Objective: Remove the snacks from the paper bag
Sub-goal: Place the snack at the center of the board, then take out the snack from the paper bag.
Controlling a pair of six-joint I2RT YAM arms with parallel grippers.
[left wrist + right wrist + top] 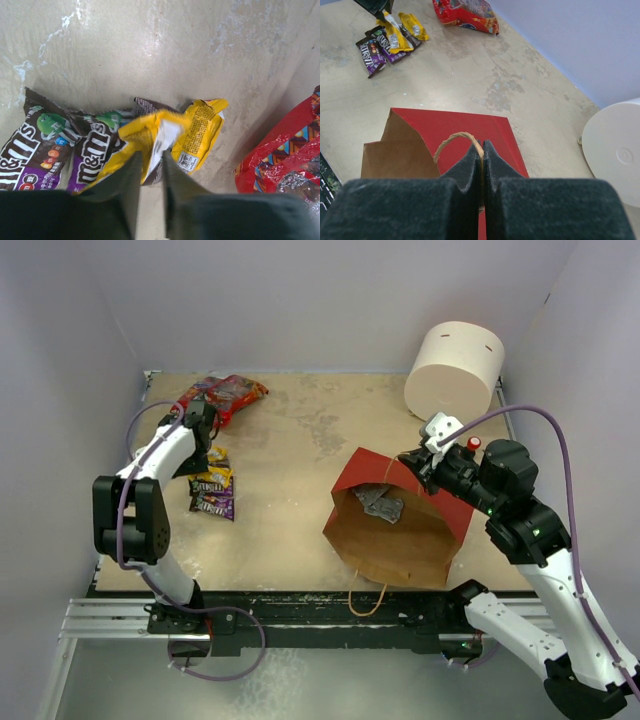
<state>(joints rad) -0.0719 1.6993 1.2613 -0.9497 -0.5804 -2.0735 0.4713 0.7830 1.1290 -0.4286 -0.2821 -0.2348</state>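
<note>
The red-brown paper bag (pixel 400 525) lies on its side at centre right, its tan mouth facing the near edge, with a crinkled silver-grey packet (pixel 380 506) inside. My right gripper (pixel 482 147) is shut on the bag's upper string handle (pixel 451 138) at the far rim of the bag (pixel 450 122). My left gripper (pixel 151 157) is at the far left, its fingers opening over a yellow wrapper (pixel 150 131) just above the table. Under it lie a second yellow wrapper (pixel 201 131) and two dark purple candy packets (pixel 30 152). The red cartoon-printed bag (pixel 225 395) lies beyond them.
A large white cylinder (pixel 455 370) stands at the back right, just behind my right arm. The bag's other string handle (pixel 366 600) hangs over the table's near edge. Walls close in the left, back and right sides.
</note>
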